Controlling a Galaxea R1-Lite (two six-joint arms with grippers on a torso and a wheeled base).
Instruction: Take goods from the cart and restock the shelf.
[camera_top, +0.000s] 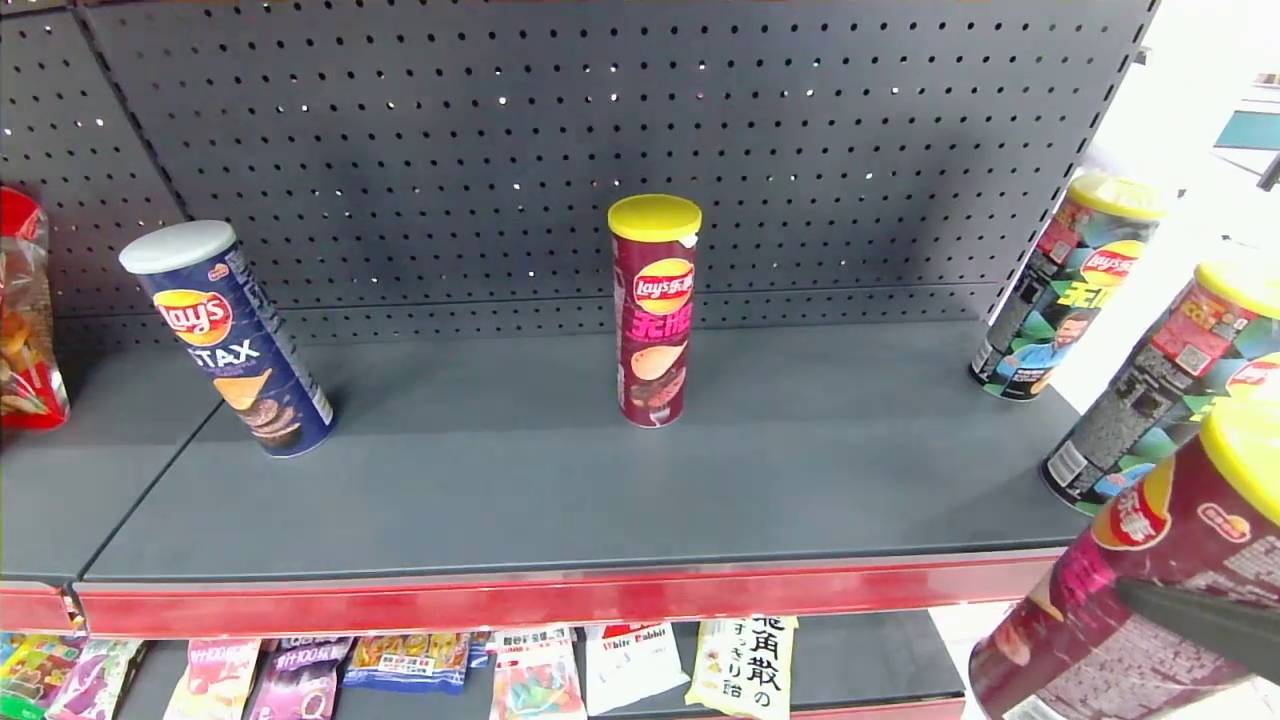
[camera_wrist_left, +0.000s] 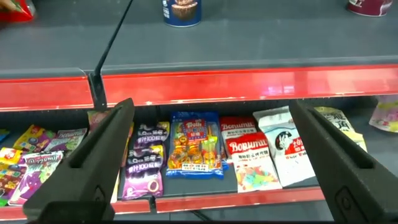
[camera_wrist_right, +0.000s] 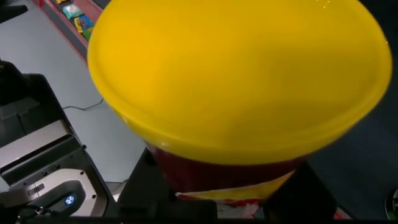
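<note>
My right hand (camera_wrist_right: 227, 196) is clamped on a maroon chip can (camera_top: 1150, 560) with a yellow lid, held just off the front right corner of the grey shelf (camera_top: 560, 500). My left hand (camera_wrist_left: 211, 106) hangs with its fingers spread wide, facing the candy packets (camera_wrist_left: 199, 146) on the lower shelf (camera_wrist_left: 348, 196). Farther back on the grey shelf stand a blue can (camera_top: 235, 345), a second maroon can (camera_top: 655, 320) at centre, and two black-and-green cans (camera_top: 1065, 290) at right.

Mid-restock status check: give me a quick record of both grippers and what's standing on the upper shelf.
left gripper: open, empty, facing snack bags on the lower shelf
right gripper: shut on held maroon can, near the shelf's right front corner
upper shelf: blue can left, maroon can middle, rear black-green can and front black-green can right
</note>
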